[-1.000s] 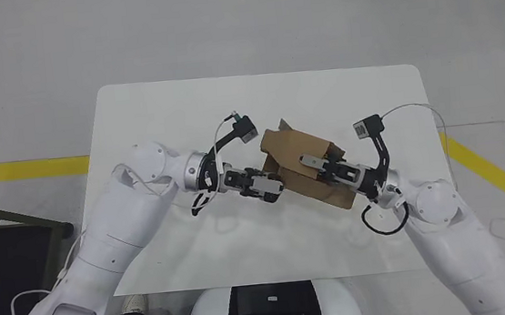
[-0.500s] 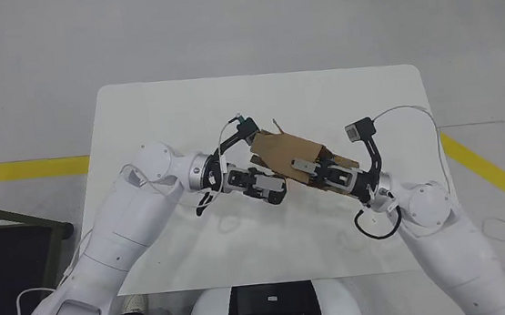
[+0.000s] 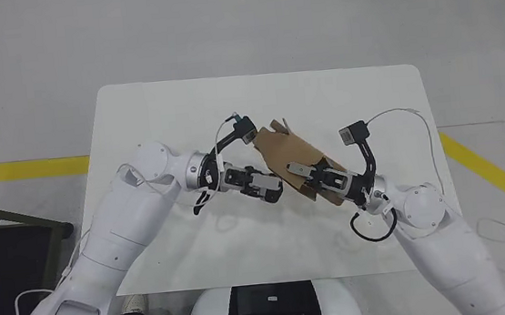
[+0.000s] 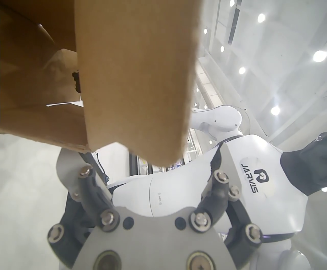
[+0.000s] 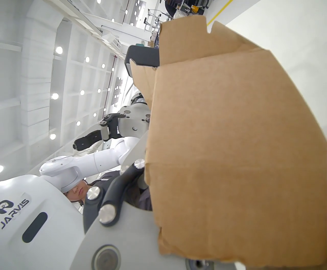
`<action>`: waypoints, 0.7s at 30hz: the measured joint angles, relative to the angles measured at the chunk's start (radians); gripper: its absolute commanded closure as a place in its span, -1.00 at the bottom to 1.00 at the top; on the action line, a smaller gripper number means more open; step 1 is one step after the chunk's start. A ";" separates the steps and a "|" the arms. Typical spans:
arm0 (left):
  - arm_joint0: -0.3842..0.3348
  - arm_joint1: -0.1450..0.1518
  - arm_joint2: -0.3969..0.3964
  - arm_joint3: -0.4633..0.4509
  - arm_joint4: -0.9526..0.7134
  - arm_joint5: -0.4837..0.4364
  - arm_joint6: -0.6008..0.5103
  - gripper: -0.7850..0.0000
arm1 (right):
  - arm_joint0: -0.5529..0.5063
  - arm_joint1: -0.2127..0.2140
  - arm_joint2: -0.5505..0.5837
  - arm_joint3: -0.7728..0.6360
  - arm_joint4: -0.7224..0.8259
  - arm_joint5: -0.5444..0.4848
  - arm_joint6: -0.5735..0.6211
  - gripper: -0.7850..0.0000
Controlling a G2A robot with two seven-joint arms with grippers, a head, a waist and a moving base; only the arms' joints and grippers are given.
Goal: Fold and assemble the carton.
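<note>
A white table (image 3: 139,114) with rounded corners stands on pale grey floor (image 3: 239,21). A yellow stripe (image 3: 16,170) runs along the floor on both sides of the table. Rows of round ceiling lights (image 4: 275,110) shine above it.

The carton (image 5: 230,140) was cut off by both wrist views' edges, and the right gripper (image 3: 304,168) was largely hidden, probably beneath it.

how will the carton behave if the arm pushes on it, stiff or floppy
Likely bendy: the carton is thin board with loose flaps sticking out unfolded. Probably light, as the right gripper holds it tilted by one wall. Half-folded, it may skew rather than slide when pushed.
</note>
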 measured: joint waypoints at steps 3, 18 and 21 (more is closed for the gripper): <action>0.002 0.000 0.000 -0.005 0.001 0.003 -0.003 -1.00 | -0.001 -0.001 0.001 0.000 0.000 0.002 -0.002 1.00; 0.017 0.008 -0.036 0.010 -0.017 0.011 -0.023 -1.00 | -0.004 0.007 0.052 0.032 0.013 0.006 0.055 1.00; 0.019 0.014 -0.059 0.028 -0.008 0.010 -0.027 -1.00 | -0.001 0.012 0.072 0.050 0.034 0.011 0.103 1.00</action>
